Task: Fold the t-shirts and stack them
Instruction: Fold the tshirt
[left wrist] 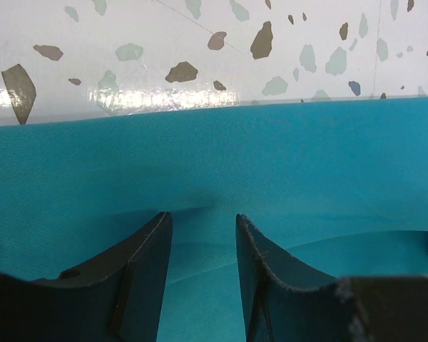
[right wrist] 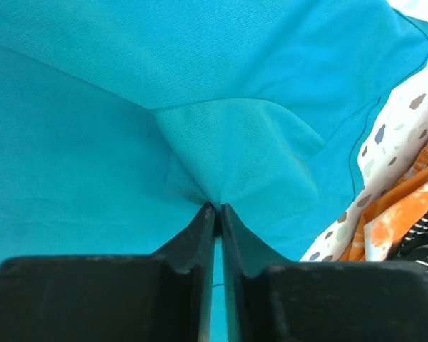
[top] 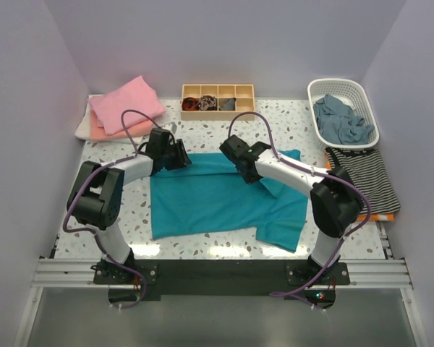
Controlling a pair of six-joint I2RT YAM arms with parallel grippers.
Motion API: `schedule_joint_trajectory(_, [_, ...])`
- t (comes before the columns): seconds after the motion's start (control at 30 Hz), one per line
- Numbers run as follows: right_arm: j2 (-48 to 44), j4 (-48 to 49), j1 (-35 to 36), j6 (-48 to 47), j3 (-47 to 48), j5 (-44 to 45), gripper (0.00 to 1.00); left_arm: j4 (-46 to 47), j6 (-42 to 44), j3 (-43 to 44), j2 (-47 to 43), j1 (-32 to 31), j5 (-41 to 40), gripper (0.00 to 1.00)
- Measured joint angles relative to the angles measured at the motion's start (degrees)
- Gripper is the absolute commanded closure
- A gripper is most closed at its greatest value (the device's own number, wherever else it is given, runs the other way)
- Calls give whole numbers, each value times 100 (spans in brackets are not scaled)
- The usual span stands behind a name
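Observation:
A teal-blue t-shirt (top: 217,199) lies spread across the middle of the table, with a sleeve bunched at its right side. My left gripper (top: 179,155) sits on the shirt's far edge. In the left wrist view the left gripper (left wrist: 202,217) is open, its fingers apart on the teal cloth (left wrist: 214,149) with a small wrinkle at the tips. My right gripper (top: 231,153) is in from the far edge, over the right-centre part of the shirt. The right wrist view shows this gripper (right wrist: 215,206) shut on a pinched fold of the teal cloth (right wrist: 93,142). Folded pink (top: 126,105), peach (top: 101,131) and white (top: 82,127) t-shirts are stacked at the back left.
A wooden compartment box (top: 217,100) stands at the back centre. At the back right a white basket (top: 343,112) holds blue-grey clothes. In front of the basket, a striped garment (top: 362,177) lies on orange cloth (right wrist: 406,206) by the table's right edge. Speckled tabletop (left wrist: 200,35) shows beyond the shirt's edge.

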Motion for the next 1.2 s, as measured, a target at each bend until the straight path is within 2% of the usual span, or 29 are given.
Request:
schedule_joint_trajectory(0.03, [0, -4, 0, 7, 2, 26, 74, -2, 0, 0, 17, 0, 11, 54])
schedule_joint_trajectory(0.07, [0, -20, 0, -4, 4, 24, 53, -2, 0, 0, 28, 0, 15, 54])
schedule_joint_trajectory(0.1, [0, -48, 0, -24, 13, 17, 47, -2, 0, 2, 39, 0, 24, 54])
schedule_joint_trajectory(0.2, [7, -199, 0, -39, 70, 17, 43, -2, 0, 2, 68, 0, 35, 54])
schedule_joint_trajectory(0.3, [7, -229, 0, -22, 79, 20, 43, -4, 0, 2, 76, 0, 28, 54])
schedule_joint_trajectory(0.5, [-234, 118, -197, 225, -120, -31, 49, -81, 9, 0, -33, 11, -223, 53])
schedule_joint_trajectory(0.83, [-227, 1132, -1711, 857, -765, -629, 54, -133, 26, 0, -129, 402, -426, 54])
schedule_joint_trajectory(1.0, [175, 1217, -1703, 1088, -813, -986, 50, -125, 74, -31, -127, 501, -470, 54])
schedule_joint_trajectory(1.2, [306, 1145, -1668, 1342, -955, -999, 50, -205, 133, -280, -122, 597, -520, 54])
